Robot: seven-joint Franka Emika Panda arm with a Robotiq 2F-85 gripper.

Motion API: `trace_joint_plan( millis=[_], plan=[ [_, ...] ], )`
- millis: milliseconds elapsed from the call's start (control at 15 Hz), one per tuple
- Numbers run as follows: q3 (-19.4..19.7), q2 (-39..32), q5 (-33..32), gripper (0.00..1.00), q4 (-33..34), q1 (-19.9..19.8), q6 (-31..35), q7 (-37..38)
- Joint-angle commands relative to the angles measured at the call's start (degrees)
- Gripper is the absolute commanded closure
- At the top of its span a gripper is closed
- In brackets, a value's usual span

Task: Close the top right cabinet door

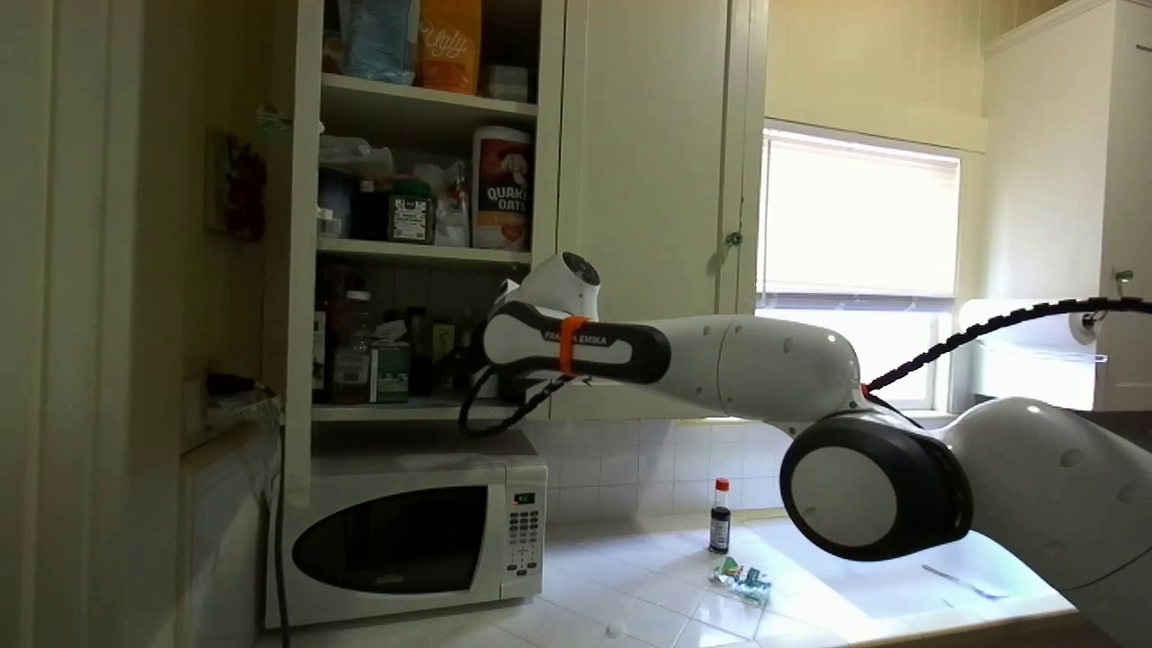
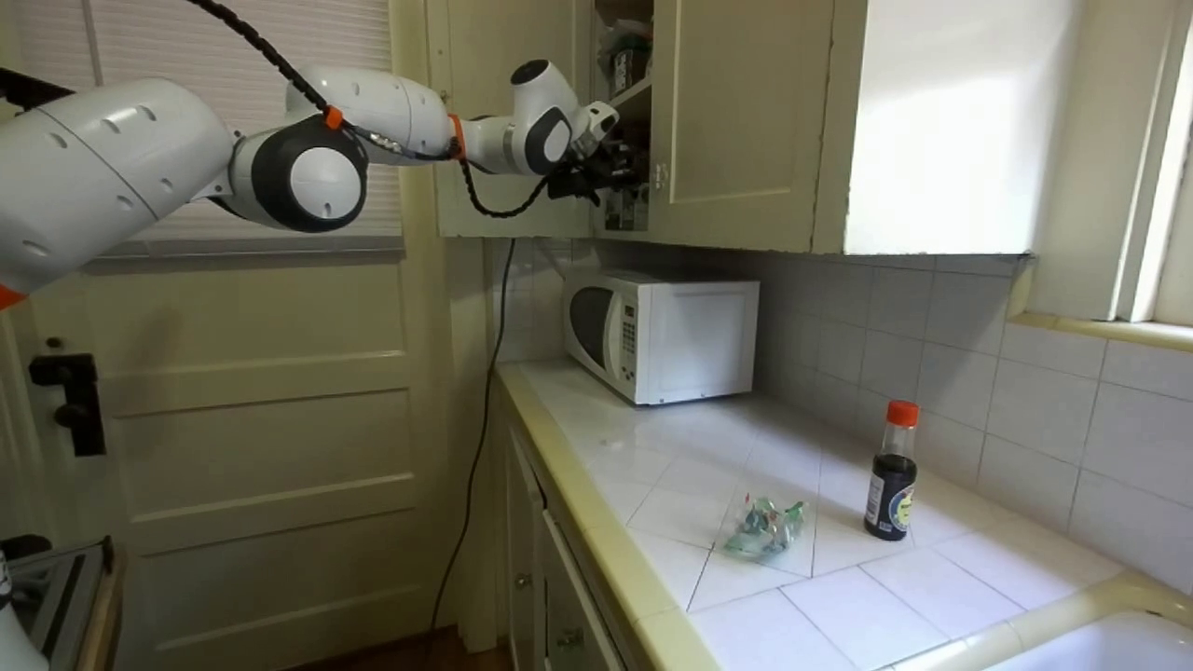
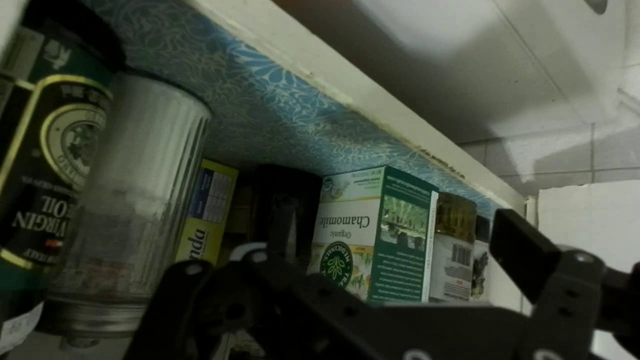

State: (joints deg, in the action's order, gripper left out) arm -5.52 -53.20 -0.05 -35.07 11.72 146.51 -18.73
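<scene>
The top right cabinet door (image 2: 513,140) is a tall cream-white panel standing wide open, swung out from the stocked cabinet. A small knob (image 2: 444,96) sits near its free edge. In an exterior view the same door (image 1: 303,270) shows almost edge-on, left of the shelves. My gripper (image 2: 615,172) is at the lower shelf opening, apart from the door. In the other exterior picture it is mostly hidden behind the wrist. In the wrist view, which is upside down, the gripper (image 3: 397,225) has its fingers wide apart. It holds nothing visible; a green chamomile box (image 3: 350,225) shows beyond them.
A shut cabinet panel (image 1: 648,180) adjoins the opening. Shelves hold several jars and boxes, including an oats canister (image 1: 502,189). The microwave (image 1: 405,531) stands below. A red-capped bottle (image 2: 892,475) and a plastic wrapper (image 2: 766,528) lie farther along the counter. A cable (image 2: 485,419) hangs beside it.
</scene>
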Motion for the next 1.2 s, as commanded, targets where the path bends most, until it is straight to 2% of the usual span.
trace_joint_plan(
  millis=[0, 200, 400, 667, 800, 867, 1067, 1133],
  plan=[
    [4.9, -5.3, -2.1, 0.00, 4.4, 3.1, 7.4, 10.0],
    [11.0, -8.2, -4.3, 0.00, 6.1, 5.0, 13.1, 17.3],
    [14.6, -10.0, -5.5, 0.00, 7.5, 5.8, 16.2, 19.3],
    [12.0, -10.9, -3.8, 0.00, 8.1, 5.1, 18.6, 15.6],
    [8.6, -9.9, -2.2, 0.00, 7.3, 4.3, 16.5, 13.2],
    [10.9, -8.7, -3.6, 0.00, 5.1, 5.2, 17.3, 15.4],
    [9.5, -8.7, -3.3, 0.00, 5.2, 4.8, 17.3, 14.8],
    [9.9, -10.0, -3.6, 0.00, 6.3, 4.7, 20.8, 14.6]
  ],
)
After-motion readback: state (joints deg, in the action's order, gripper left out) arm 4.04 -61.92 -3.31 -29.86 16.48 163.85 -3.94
